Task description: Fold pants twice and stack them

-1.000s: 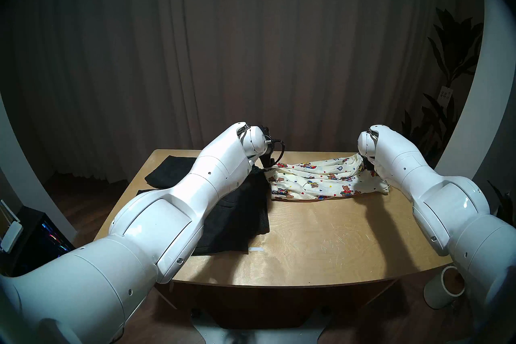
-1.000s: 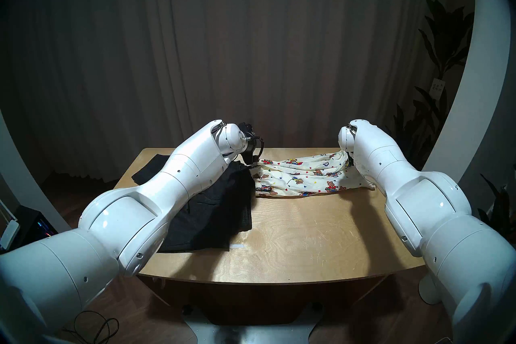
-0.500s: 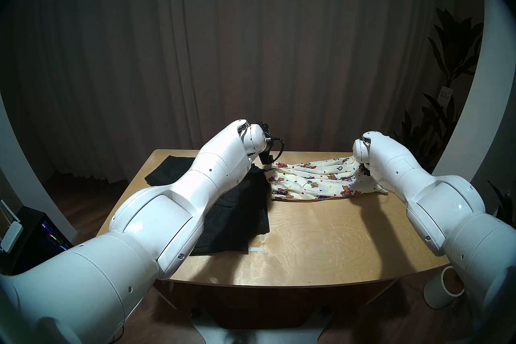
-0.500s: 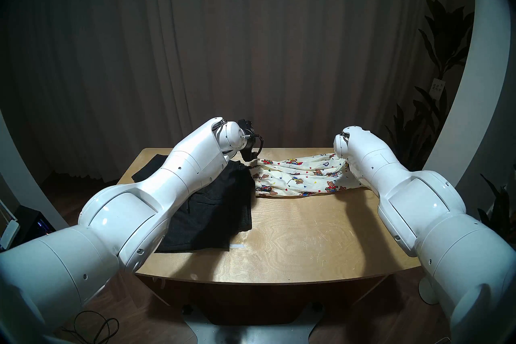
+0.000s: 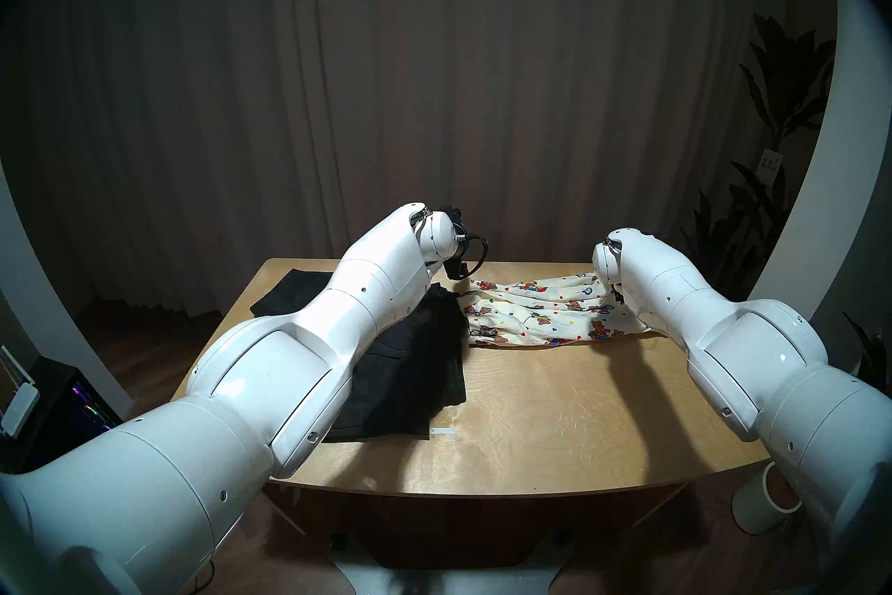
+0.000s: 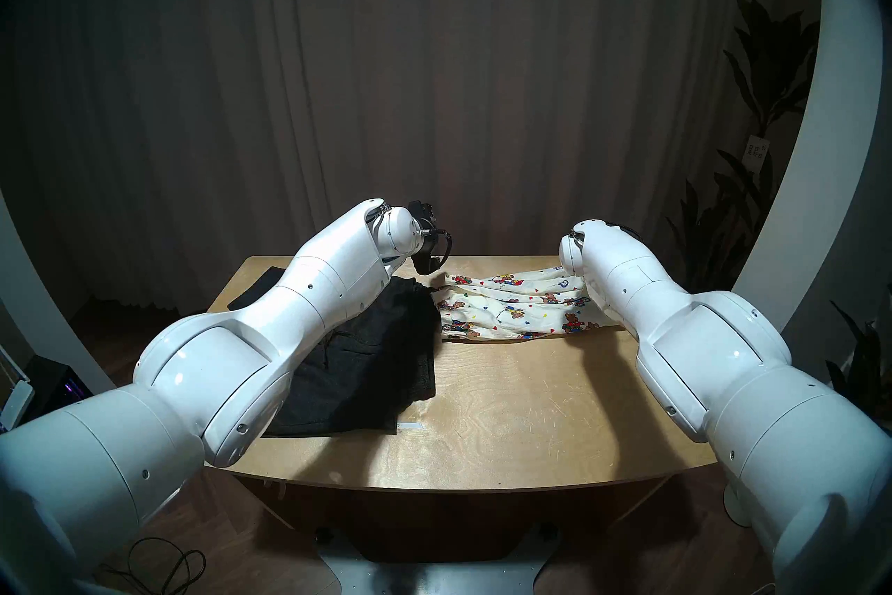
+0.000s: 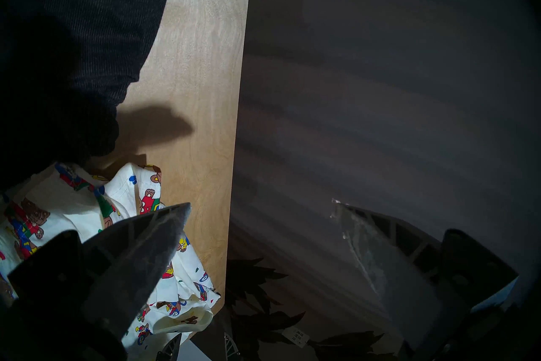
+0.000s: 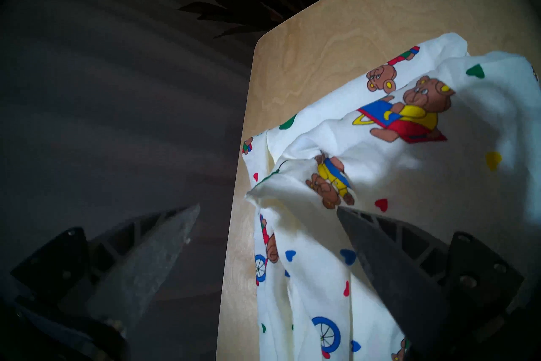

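Both grippers are hanging wide open and empty now — the left gripper (image 7: 260,214) having just let go, the right gripper (image 8: 268,209) sliding leftward — leaving the cream teddy-bear-print cotton pants (image 5: 540,311) rumpled at the pale wooden table's (image 5: 555,410) far right, beside the charcoal-black knit pants (image 5: 415,367), so folding is restarting.

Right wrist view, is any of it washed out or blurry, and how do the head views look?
Right wrist view: the teddy-bear pants glare white at the right edge, slightly soft. Head views: dark fisheye rim, hard arm shadows across the table.

Left pincer (image 7: 260,206) and right pincer (image 8: 268,209) both gape, empty.
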Tool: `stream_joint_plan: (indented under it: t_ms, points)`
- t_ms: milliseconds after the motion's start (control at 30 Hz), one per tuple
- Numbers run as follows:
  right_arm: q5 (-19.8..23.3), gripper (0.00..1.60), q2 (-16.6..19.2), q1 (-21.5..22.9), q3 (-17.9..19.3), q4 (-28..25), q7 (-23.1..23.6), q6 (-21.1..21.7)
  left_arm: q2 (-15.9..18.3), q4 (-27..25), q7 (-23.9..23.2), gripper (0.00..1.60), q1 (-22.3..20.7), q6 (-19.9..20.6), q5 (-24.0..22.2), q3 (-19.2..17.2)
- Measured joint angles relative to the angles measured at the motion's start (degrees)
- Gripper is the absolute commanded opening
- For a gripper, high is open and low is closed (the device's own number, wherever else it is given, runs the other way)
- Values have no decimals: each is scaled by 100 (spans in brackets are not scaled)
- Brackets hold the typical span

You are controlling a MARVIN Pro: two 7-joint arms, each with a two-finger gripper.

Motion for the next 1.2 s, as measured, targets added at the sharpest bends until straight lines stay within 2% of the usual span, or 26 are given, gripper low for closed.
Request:
stream_joint_plan:
  t_ms: [767,1200]
  points:
    - [-95,160,-178,40,-170,158,383,18,227,147,-198,160,-37,139,318,25]
    - [-116,160,-35,397,-46,144,762,299,324,141,-480,160,-78,254,635,286]
